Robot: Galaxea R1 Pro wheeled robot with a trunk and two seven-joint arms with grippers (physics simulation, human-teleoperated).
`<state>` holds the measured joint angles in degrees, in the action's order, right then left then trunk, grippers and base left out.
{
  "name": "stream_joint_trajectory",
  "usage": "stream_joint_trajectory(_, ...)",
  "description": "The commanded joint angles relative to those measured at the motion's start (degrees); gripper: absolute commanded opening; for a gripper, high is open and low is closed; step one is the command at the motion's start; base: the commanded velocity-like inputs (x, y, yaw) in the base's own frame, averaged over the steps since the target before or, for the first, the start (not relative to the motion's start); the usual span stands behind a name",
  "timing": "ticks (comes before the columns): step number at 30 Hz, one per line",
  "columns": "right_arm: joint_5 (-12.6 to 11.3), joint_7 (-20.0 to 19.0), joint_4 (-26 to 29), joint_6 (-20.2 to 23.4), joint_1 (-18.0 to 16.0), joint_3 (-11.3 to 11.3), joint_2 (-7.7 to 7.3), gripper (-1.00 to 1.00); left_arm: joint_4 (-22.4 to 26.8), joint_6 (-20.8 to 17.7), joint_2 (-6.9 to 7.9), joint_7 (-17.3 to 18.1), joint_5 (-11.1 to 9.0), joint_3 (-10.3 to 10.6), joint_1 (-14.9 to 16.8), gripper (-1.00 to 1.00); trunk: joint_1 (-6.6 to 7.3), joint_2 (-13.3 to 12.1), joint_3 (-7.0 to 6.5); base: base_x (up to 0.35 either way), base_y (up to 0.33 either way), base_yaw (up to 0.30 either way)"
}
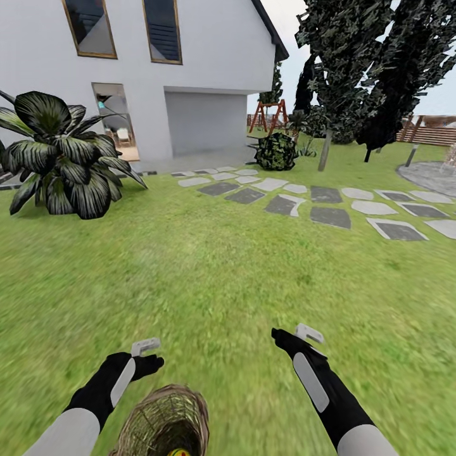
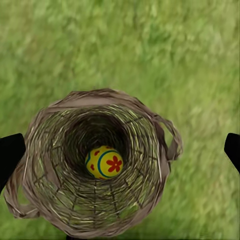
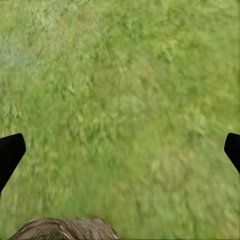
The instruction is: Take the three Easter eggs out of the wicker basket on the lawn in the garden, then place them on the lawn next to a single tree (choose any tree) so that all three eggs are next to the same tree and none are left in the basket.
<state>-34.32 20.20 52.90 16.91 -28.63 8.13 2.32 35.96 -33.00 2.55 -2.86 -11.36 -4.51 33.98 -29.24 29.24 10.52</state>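
Wicker basket (image 2: 95,165) sits below your left gripper (image 2: 120,150), fingers spread, empty; one smooth, likely slippery egg (image 2: 104,162) lies deep, so pinch its middle.

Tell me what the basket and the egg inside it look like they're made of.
The wicker basket looks like open-woven tan-brown wicker, matte, with gaps between strands. The Easter egg appears smooth and painted, yellow with a red flower and blue bands; the material under the paint can't be told.

Wicker basket (image 1: 166,421) on the lawn (image 1: 209,278) between both arms, one Easter egg (image 2: 104,162) inside; stepping stones (image 1: 297,202) and house (image 1: 171,63) beyond.
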Motion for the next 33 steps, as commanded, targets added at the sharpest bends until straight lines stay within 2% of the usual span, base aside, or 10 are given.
stream_joint_trajectory(1,-0.5,0.5,0.1,0.1,-0.1,0.1,-0.03,1.0,0.1,-0.3,0.0,-0.3,-0.6,0.0,0.0,1.0,-0.05,0.1,0.11,0.278,0.0,0.0)
stream_joint_trajectory(6,-0.4,0.5,0.1,0.1,0.0,0.1,0.02,1.0,0.1,-0.3,0.0,-0.3,-0.6,-0.1,0.0,1.0,-0.05,0.1,0.11,0.159,0.0,0.0)
stream_joint_trajectory(17,-0.4,0.5,0.1,0.1,0.0,0.1,-0.05,1.0,0.1,-0.3,0.0,-0.3,-0.7,-0.1,0.0,1.0,-0.05,0.1,0.11,0.009,0.0,0.046)
stream_joint_trajectory(28,-0.3,0.5,0.1,0.1,0.0,0.2,0.04,1.0,0.1,-0.3,0.0,-0.3,-0.7,-0.1,0.0,1.0,-0.05,0.1,0.11,-0.021,0.0,0.002)
stream_joint_trajectory(33,-0.2,0.5,0.1,0.1,0.0,0.2,0.07,1.0,0.1,-0.4,0.0,-0.3,-0.7,-0.1,0.0,1.0,-0.05,0.1,0.11,-0.211,0.0,0.0)
